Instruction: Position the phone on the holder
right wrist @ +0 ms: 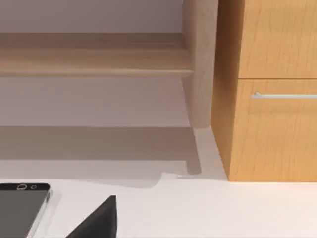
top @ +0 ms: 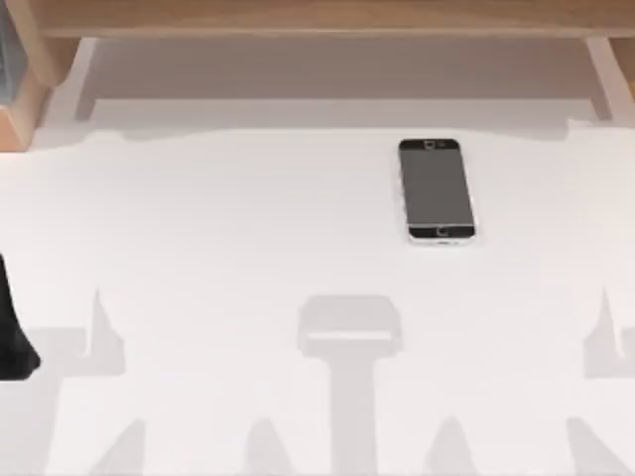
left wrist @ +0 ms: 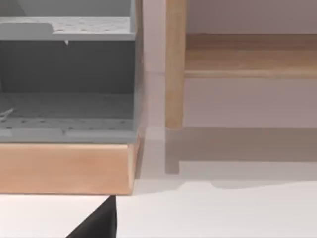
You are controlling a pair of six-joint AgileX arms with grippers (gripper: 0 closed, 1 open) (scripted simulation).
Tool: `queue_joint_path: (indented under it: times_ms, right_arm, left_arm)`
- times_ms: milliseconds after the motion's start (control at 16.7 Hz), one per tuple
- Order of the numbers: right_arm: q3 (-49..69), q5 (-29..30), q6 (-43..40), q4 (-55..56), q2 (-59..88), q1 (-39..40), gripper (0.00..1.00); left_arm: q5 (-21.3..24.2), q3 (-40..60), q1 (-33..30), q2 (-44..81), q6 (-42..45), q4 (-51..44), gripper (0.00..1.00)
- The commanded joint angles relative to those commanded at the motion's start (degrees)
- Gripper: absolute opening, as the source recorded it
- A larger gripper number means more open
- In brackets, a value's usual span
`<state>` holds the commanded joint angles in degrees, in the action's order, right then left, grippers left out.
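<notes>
The phone (top: 436, 189) lies flat, screen up, on the white table (top: 218, 248), right of centre near the wooden shelf (top: 317, 18) — nothing touching it. My right arm is the nearer; I'd bring it over the long edges, squarely. Whether either arm's jaws are spread I cannot tell.
</notes>
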<state>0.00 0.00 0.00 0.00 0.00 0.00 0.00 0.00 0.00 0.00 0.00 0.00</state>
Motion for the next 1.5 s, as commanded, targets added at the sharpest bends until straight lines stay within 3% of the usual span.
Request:
queue_joint_path:
  times_ms: [300,600,1020,1500]
  right_arm:
    - [2.5,-0.4,0.7,-1.7,2.7,0.9,1.0]
    - [15.2,-1.6,3.9,-11.3,18.1,5.0,1.0]
    - [43.2,-2.5,10.1,-36.4,57.6,12.9,1.0]
    - [84.2,-0.5,17.0,-67.9,109.1,20.0,1.0]
  left_arm:
    - [0.0,0.0,0.0,0.0,0.0,0.0,1.0]
    - [0.0,0.0,0.0,0.0,0.0,0.0,1.0]
    - [0.0,0.0,0.0,0.0,0.0,0.0,1.0]
    - [0.0,0.0,0.0,0.0,0.0,0.0,1.0]
